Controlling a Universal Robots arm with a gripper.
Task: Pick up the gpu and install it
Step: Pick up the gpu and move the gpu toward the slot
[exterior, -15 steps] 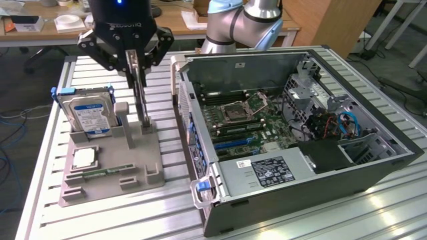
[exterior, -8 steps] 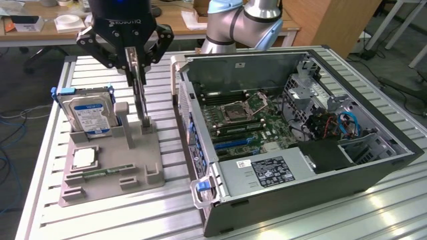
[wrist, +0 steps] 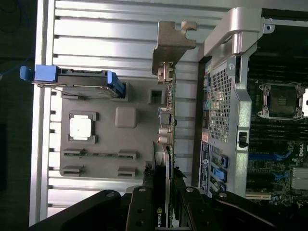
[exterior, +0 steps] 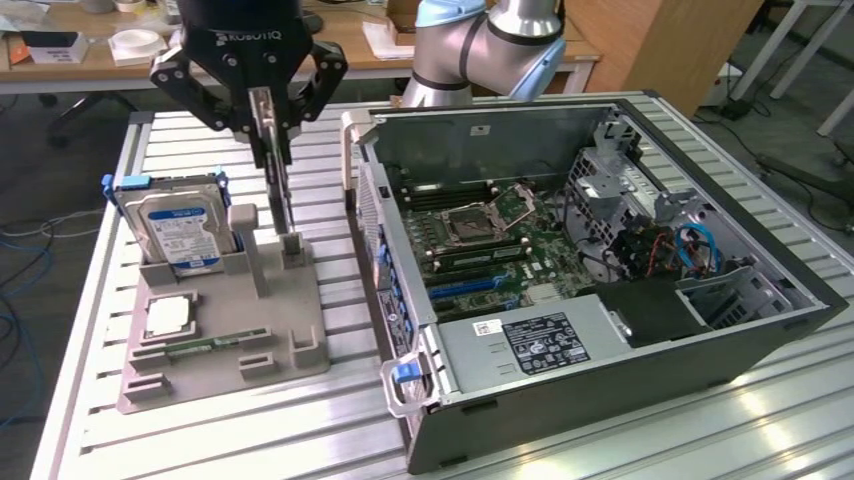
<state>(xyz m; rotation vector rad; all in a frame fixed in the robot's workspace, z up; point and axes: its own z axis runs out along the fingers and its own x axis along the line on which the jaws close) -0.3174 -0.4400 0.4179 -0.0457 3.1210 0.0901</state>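
Gpu (exterior: 278, 185), a single card, hangs upright on its edge. The two fingers (exterior: 258, 115) are closed on the upper end of the gpu. Its lower end is at the one grey holder (exterior: 307, 345) on the tabletop (exterior: 200, 440). The holder carries one hard drive (exterior: 180, 225), one processor chip (exterior: 166, 317) and one memory stick (exterior: 200, 345). One open computer case (exterior: 747, 330) stands just beside.

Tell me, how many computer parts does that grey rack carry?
4: a hard drive upright at the far end, a square chip lying flat, a memory stick nearer the camera, and the gpu on edge, held by the gripper. None seems hidden.
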